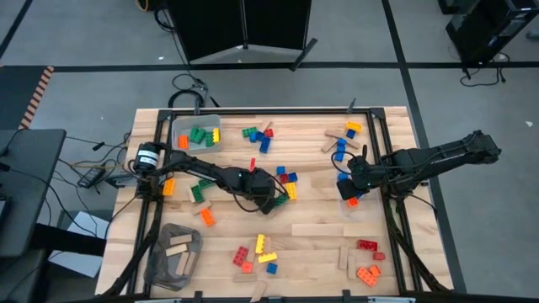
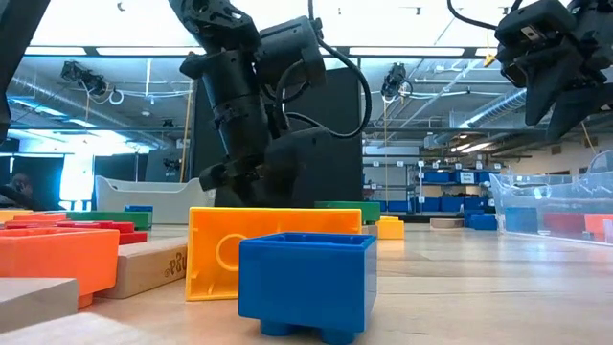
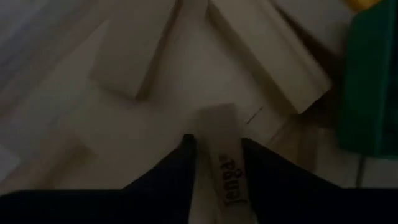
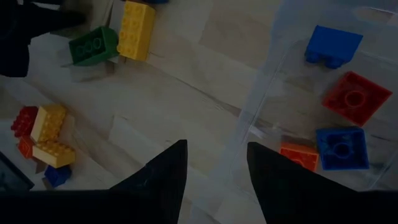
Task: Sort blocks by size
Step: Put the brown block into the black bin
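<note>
Pinching a plank mid-worktop.
My left claw [image 3: 214,146] pinches a tan wooden plank [image 3: 222,149]; next, lift it; right claw [image 4: 214,155] spread, empty.

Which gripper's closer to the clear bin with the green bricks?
Left. The left gripper sits mid-table, diagonally off that clear bin; the right gripper is farther, toward the table's right side.

Left bin [image 1: 196,135]: set at the table's [image 1: 312,215] far left corner.
Near bin [image 1: 174,255]: placed at the near left corner.
Wooden pieces [image 1: 178,246]: laid inside the near bin.
</note>
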Motion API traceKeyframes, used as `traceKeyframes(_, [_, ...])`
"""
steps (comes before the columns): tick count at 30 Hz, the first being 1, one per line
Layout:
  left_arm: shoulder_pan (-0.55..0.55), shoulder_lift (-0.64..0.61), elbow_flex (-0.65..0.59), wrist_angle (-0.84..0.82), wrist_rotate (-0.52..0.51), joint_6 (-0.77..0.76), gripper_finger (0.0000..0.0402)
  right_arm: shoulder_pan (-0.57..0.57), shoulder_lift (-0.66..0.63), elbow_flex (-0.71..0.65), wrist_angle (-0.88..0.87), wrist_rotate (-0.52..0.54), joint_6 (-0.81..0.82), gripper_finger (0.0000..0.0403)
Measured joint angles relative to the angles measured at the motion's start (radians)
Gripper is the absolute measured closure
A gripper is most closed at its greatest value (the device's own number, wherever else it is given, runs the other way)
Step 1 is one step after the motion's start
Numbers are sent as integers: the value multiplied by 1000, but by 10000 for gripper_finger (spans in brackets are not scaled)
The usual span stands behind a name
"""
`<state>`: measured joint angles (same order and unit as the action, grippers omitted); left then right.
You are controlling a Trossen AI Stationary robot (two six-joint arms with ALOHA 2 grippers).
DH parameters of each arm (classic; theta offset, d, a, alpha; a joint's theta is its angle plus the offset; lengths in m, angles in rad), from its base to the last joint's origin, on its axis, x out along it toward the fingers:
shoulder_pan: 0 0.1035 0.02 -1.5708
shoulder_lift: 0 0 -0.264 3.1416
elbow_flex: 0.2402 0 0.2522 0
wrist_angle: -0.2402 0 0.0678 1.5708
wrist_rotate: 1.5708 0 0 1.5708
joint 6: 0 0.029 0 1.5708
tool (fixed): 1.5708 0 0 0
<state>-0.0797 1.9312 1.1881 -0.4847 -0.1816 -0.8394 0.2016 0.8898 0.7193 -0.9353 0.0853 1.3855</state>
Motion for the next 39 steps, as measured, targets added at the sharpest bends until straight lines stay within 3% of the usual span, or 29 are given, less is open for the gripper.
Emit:
traceKeyframes(4, [-3,-2,37,-93,11,44,340,0,0,0,0,0,-2,221])
traceKeyframes(14, [-75,-94,115,-332,-32,46,341,0,0,0,7,0,-17,221])
traceKeyframes(22, [-215,-314,116,-519,-65,-4,341,0,0,-1,8,0,-17,221])
traceKeyframes(30, [-360,-525,117,-774,-34,-3,337,0,0,-1,35,0,9,221])
traceKeyframes(34, [-436,-535,117,-889,-6,132,334,0,0,-1,47,0,19,221])
traceKeyframes(39, [-517,-503,95,-918,40,260,334,0,0,-1,48,0,40,221])
